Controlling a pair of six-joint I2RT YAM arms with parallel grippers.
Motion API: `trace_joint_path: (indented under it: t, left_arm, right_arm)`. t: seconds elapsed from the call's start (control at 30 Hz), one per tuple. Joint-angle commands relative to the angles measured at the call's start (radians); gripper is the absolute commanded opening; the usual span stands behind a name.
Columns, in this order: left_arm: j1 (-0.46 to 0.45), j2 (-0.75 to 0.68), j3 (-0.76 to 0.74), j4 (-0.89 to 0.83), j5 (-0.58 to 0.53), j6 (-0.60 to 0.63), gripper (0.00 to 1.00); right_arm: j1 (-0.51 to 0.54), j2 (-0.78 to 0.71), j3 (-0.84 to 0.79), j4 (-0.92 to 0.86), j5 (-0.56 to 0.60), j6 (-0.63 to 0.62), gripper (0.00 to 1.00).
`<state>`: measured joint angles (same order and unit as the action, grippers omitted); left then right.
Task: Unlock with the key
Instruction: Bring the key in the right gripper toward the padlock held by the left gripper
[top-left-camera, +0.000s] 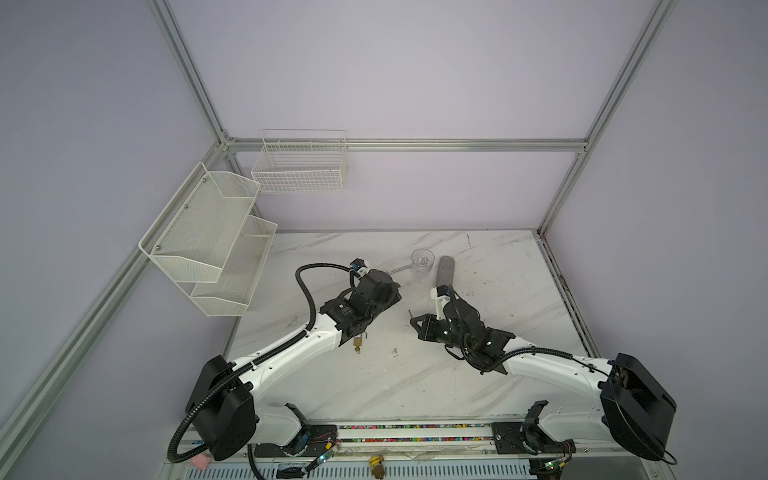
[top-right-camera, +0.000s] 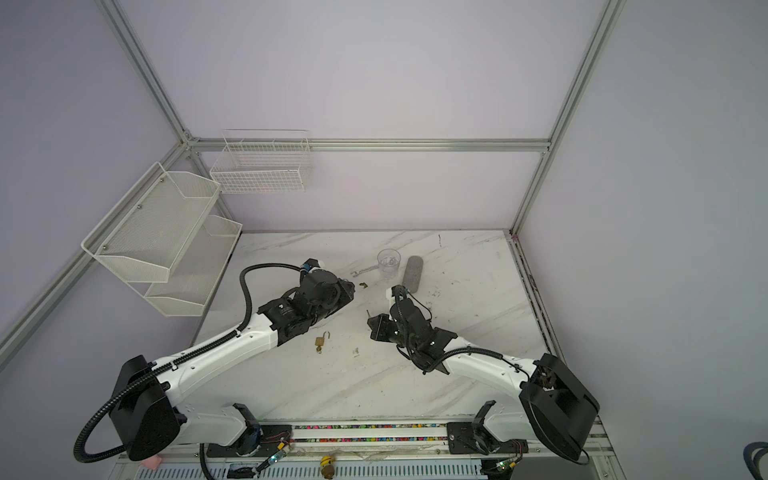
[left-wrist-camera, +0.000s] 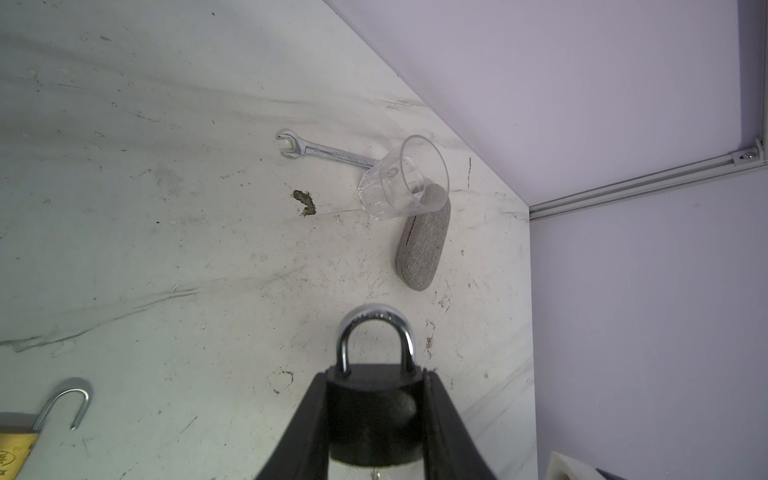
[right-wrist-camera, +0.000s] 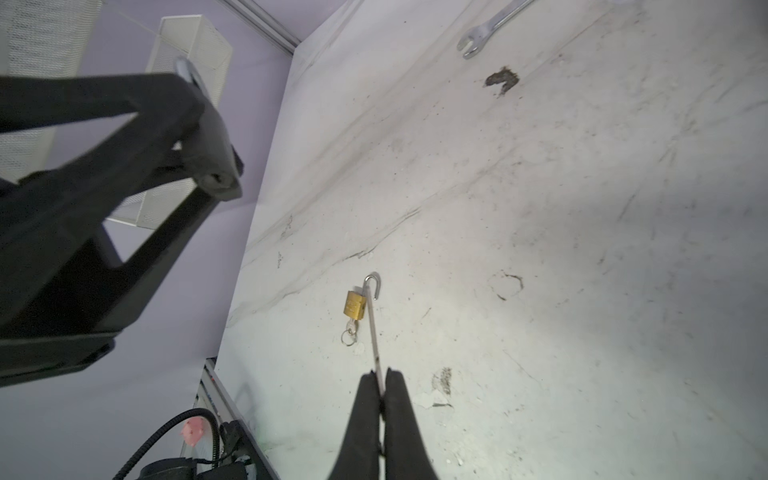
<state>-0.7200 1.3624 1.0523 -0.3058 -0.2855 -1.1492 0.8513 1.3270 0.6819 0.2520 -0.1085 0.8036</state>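
Note:
My left gripper (left-wrist-camera: 374, 374) is shut on a black padlock (left-wrist-camera: 370, 411), its fingers pressed to both sides of the body. The silver shackle (left-wrist-camera: 376, 320) sticks out past the fingertips and looks shut. In both top views this gripper (top-left-camera: 395, 291) hovers over the middle of the table. My right gripper (right-wrist-camera: 381, 374) is shut on a thin silver key (right-wrist-camera: 372, 332), whose blade juts out beyond the fingertips. The key (top-left-camera: 410, 312) points toward the left gripper with a gap between them. The padlock's keyhole is hidden.
A brass padlock (top-right-camera: 320, 341) with an open shackle and a key in it lies on the marble table (top-left-camera: 415, 386) under the left arm. At the back are a wrench (left-wrist-camera: 328, 151), a clear glass (left-wrist-camera: 399, 183) and a grey case (left-wrist-camera: 424, 245). Wire baskets (top-left-camera: 299, 166) hang on the left.

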Motion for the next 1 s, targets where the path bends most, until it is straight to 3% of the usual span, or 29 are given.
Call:
trace_joint_path:
  t: [0.0,0.37,0.97]
  left_arm:
    - [0.002,-0.025,-0.029,0.049,-0.035,-0.029,0.0]
    - [-0.002,-0.004,-0.004,0.035,-0.022,0.019,0.0]
    - [-0.01,0.035,0.048,0.007,-0.006,0.059,0.0]
  right_arm:
    - [0.007,0.031,0.011,0.138,0.033,0.045,0.0]
    - [0.007,0.105,0.05,0.262,-0.043,0.008,0.0]
    - [0.006,0.096,0.085,0.213,-0.012,-0.076,0.0]
